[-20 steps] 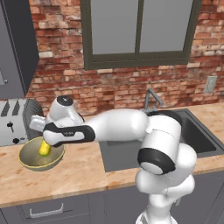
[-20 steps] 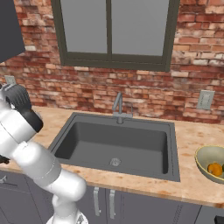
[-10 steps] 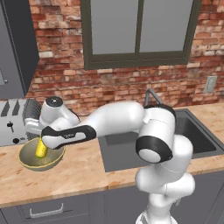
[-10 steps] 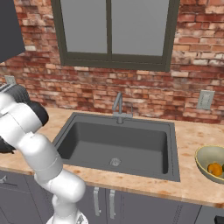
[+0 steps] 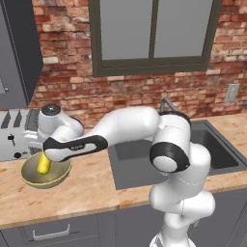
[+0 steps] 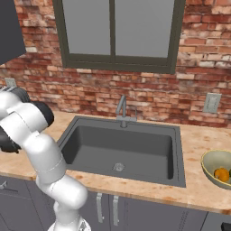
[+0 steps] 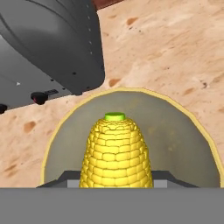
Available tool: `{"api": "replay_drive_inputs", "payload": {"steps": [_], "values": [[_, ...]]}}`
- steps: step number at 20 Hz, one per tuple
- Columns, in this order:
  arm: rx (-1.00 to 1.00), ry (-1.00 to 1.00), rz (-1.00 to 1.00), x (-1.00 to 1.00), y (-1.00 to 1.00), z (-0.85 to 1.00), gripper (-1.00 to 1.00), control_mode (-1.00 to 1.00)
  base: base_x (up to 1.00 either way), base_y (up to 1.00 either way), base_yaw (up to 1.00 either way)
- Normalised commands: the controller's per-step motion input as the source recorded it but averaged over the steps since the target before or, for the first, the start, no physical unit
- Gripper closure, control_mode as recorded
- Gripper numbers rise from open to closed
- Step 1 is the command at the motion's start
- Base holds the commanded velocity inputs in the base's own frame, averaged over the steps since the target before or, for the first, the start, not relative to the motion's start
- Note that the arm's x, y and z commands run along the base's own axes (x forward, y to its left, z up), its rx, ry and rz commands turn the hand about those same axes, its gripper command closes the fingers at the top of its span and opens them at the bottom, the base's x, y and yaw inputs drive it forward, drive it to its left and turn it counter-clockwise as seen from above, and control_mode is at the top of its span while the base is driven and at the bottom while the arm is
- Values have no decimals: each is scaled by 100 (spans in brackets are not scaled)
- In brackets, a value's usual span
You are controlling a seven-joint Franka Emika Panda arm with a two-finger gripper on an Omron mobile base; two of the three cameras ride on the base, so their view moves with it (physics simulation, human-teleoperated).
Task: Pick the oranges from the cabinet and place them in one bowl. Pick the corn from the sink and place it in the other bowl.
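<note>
Swinging further left over the last second, the arm now has its elbow folded higher above the sink and its hand lower over the left bowl, with the corn carried down into it. Closed narrow on the corn (image 7: 116,152), the gripper (image 5: 44,161) holds the cob by its sides; in the hand view the cob points away from the hand, its small green end farthest out. The corn stands nearly upright inside the other bowl (image 5: 34,177), directly beneath the hand, and I cannot tell whether its tip touches the bowl's floor. That olive-tan bowl with its yellowish rim sits on the speckled tan counter (image 5: 87,190). Just beyond the bowl, on the far side from the robot's base, is a grey toaster (image 5: 17,137), close against the bowl's rim. Up and behind the hand hangs the cabinet (image 5: 17,53). To the hand's right, well apart, lies the sink (image 6: 119,151), a dark basin with a round drain and a curved faucet (image 6: 122,108). Farther right again, past the sink, one bowl (image 6: 212,162) holds the oranges (image 6: 221,174).
</note>
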Motion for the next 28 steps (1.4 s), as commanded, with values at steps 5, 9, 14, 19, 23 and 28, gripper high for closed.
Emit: {"api": "replay_drive_inputs", "payload": {"steps": [5,9,14,19,23,28], "values": [[0,7,0,-16,0,-9,100,-100,0,0,0],[0,10,0,-10,0,-22,100,-100,0,0,0],[0,4,0,0,-1,-18,100,-100,0,0,0],[0,1,0,8,0,-19,100,-100,0,0,0],[0,0,-1,28,0,-1,100,-100,0,0,0],[0,1,-4,46,0,0,100,-100,0,0,0]]}}
